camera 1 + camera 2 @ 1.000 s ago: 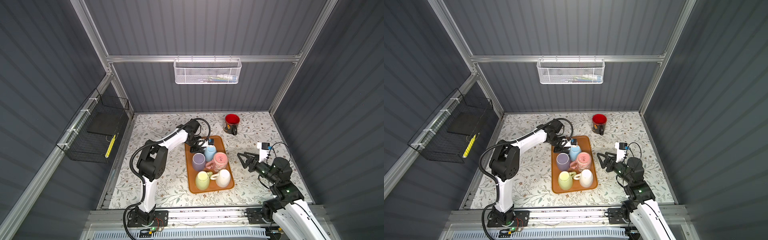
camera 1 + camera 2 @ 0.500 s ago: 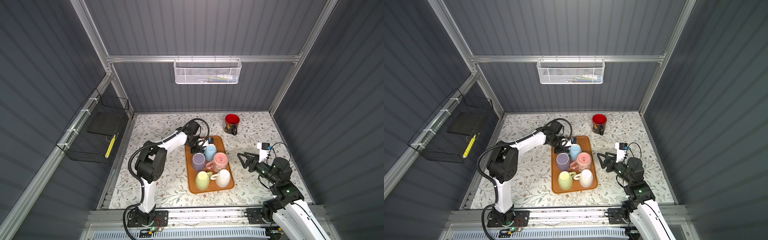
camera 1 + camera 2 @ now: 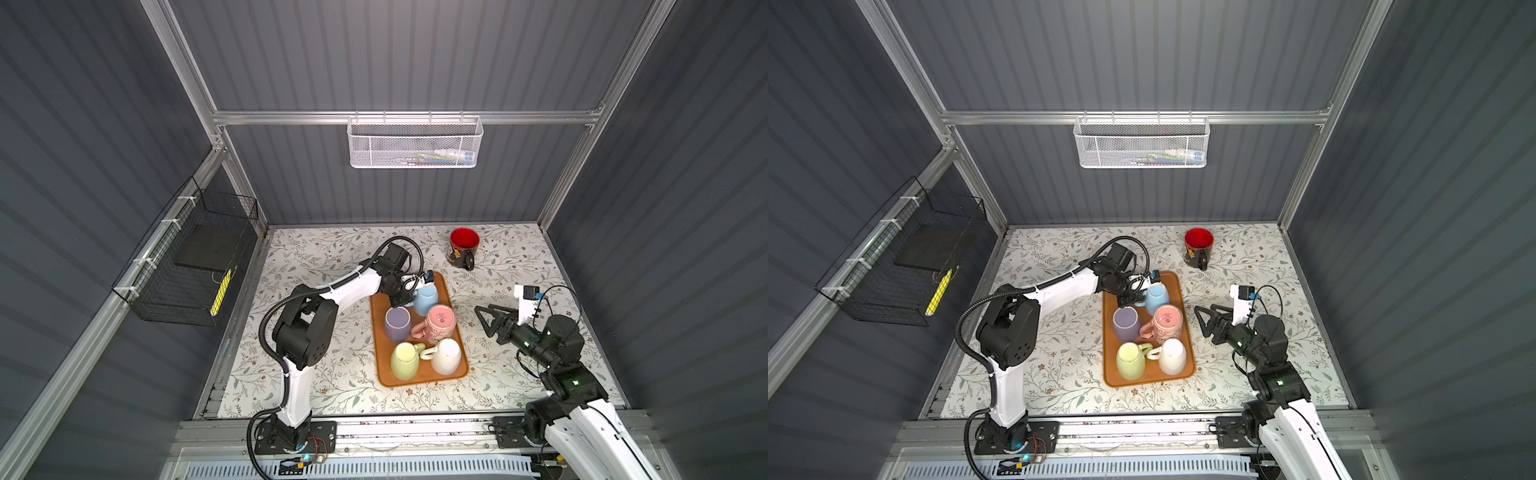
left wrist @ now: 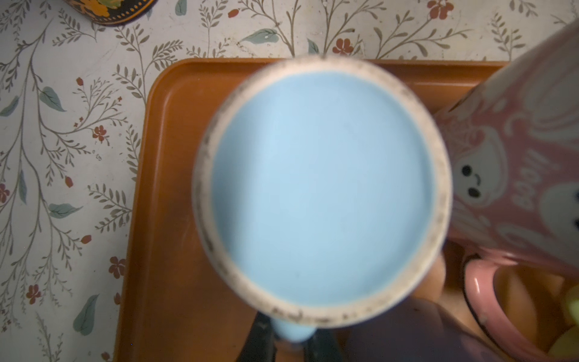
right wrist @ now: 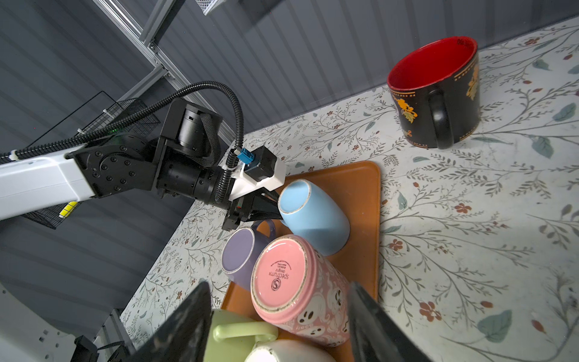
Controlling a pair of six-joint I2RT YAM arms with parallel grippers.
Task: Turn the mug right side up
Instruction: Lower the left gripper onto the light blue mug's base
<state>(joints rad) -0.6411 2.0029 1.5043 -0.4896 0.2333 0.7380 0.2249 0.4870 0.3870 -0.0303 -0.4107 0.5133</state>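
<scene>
The blue mug (image 5: 313, 216) is upside down and tipped. In the right wrist view its long axis slants, with the flat base facing the upper left of the frame and the mouth down toward the orange tray (image 5: 360, 194) at lower right. In both top views it sits at the upper end of the tray, near frame centre.

The left gripper (image 5: 271, 208) is clamped on the mug's handle (image 4: 293, 335). In the left wrist view the dark fingers (image 4: 260, 338) press in on either side of it at the bottom edge. The right gripper (image 3: 484, 323) hangs just right of the tray with its jaws spread wide, holding and touching nothing.

A purple mug (image 3: 397, 324), a pink ghost-print mug (image 3: 440, 322), a pale green mug (image 3: 405, 360) and a white mug (image 3: 446, 355) also stand base-up on the tray. A black mug with a red interior (image 3: 463, 247) stands upright on the floral tablecloth (image 3: 324, 374), above the tray.

Grey ribbed walls enclose the table. A white mesh basket (image 3: 413, 143) hangs at upper centre and a black wire basket (image 3: 187, 266) at left.
</scene>
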